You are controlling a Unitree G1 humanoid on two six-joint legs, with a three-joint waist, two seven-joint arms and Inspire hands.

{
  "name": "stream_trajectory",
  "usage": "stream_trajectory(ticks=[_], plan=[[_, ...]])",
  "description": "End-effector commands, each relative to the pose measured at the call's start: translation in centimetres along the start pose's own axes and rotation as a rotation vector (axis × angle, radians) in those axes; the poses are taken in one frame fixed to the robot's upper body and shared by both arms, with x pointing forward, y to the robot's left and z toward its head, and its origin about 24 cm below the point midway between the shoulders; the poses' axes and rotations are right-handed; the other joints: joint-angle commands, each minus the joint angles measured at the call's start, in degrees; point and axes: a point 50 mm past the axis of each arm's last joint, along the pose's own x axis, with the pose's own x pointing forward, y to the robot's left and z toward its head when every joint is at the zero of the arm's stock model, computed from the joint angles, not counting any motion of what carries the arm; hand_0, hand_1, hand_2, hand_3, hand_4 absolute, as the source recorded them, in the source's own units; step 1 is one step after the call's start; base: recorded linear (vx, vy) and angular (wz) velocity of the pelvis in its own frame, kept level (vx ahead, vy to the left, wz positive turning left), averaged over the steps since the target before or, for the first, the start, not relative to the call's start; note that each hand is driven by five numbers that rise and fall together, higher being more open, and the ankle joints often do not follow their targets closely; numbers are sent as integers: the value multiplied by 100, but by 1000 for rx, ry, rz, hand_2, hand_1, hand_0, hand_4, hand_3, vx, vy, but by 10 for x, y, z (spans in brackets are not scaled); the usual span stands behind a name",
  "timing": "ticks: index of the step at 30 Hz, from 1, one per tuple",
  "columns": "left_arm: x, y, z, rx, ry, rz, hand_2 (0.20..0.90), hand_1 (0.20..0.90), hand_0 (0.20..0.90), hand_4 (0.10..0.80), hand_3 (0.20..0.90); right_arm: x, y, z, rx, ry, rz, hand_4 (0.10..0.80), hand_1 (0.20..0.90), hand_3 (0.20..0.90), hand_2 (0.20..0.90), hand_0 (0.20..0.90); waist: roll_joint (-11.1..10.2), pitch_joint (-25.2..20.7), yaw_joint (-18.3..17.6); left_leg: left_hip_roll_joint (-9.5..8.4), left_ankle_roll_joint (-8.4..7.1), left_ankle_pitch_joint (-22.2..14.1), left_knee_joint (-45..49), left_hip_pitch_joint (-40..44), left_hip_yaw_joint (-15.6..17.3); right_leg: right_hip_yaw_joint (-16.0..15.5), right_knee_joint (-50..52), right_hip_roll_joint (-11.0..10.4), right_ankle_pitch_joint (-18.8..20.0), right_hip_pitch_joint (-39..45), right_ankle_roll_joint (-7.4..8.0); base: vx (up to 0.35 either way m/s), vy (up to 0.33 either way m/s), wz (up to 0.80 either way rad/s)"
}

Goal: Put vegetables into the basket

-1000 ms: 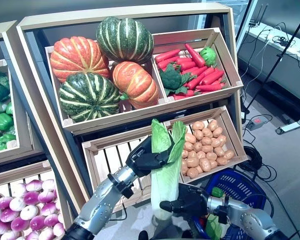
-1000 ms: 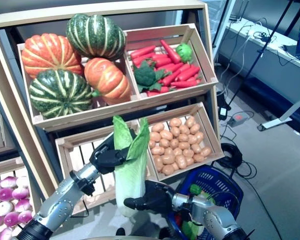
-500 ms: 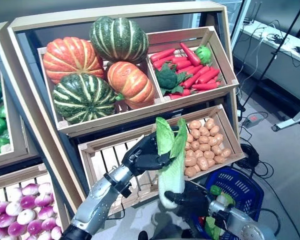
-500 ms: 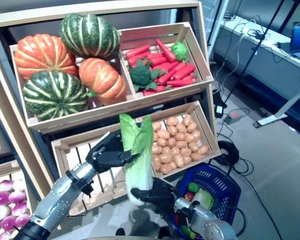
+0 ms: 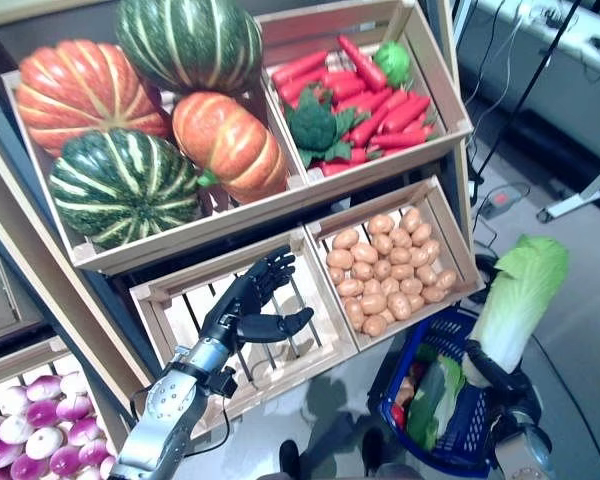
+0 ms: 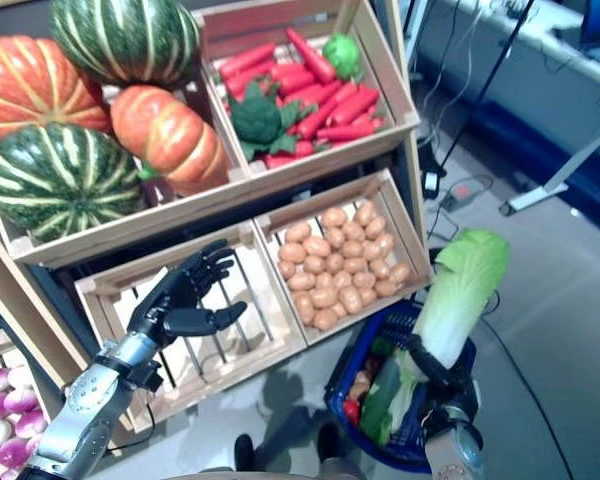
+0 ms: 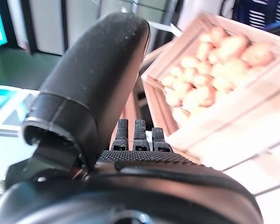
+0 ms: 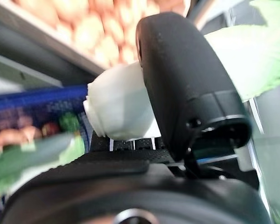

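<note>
Since a second ago the napa cabbage [image 5: 515,300] has passed from the left hand [image 5: 250,305] to the right hand [image 5: 487,368], and it has gone from in front of the slatted crate to above the blue basket [image 5: 450,440]. The camera has also tilted down and to the right, so the whole shelf sits differently in view.

That right hand is wrapped round the white stem end of the cabbage, thumb [image 8: 186,88] curled across it (the wrist view shows the pale stalk pressed against the palm). From the grip the cabbage stands up, leaning slightly outward, its green leafy top well above the hand. Directly below and beside the hand lies the basket on the floor, already holding a cucumber [image 5: 425,405] and other green and red vegetables that are partly hidden.

The left hand holds nothing: its fingers are spread and straight, the thumb sticking out sideways. It hovers just in front of the slatted wooden crate [image 5: 180,300]. Beside that crate, toward the right hand, is the crate of potatoes [image 5: 385,275]. Above the left hand, on the upper shelf, are the orange and green striped pumpkins [image 5: 145,115], and next to them a crate with red carrots [image 5: 375,100] and a broccoli head [image 5: 315,120]. To the left of the left arm, purple-and-white turnips [image 5: 40,430] show in a corner.
</note>
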Motion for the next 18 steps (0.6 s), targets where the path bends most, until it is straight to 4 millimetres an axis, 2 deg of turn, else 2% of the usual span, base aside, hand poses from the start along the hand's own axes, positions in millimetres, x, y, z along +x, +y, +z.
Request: stream_trajectory(ticks=[1, 6, 9, 13, 18], plan=[[24, 9, 58, 122, -314, 47, 900, 900, 900, 800, 900, 9, 40, 55, 236, -301, -19, 400, 300, 300, 300, 300, -144, 401, -15, 217, -186, -95, 105, -285, -272, -121, 253, -120, -60, -81, 37, -179, -39, 0], [31, 14, 69, 152, -396, 153, 900, 900, 900, 800, 900, 19, 31, 52, 344, -283, -183, 400, 300, 300, 300, 300, -64, 878, 59, 230, -234, 18, 148, -620, -334, -186, 391, -51, -90, -338, -43, -146, -52, 3], [35, 14, 76, 160, -443, 194, 900, 900, 900, 800, 900, 27, 29, 50, 391, -254, -214, 400, 300, 300, 300, 300, -42, 1149, 110, 205, -271, 17, 368, -906, -395, -251, 556, -23, -131, -532, -101, -159, -67, 5], [42, 7, 86, 142, -527, 186, 900, 900, 900, 800, 900, 38, 35, 47, 431, -188, -208, 400, 300, 300, 300, 300, 2, 1594, 184, 160, -340, 3, 1002, -1555, -543, -332, 1010, -3, -211, -972, -218, -127, -62, 15], [48, -5, 103, 89, -643, 138, 900, 900, 900, 800, 900, 53, 56, 47, 438, -109, -125, 400, 300, 300, 300, 300, 53, 2053, 296, 67, -334, -31, 1444, -2182, -602, -387, 1403, -39, -245, -1504, -250, -108, -40, 9]])
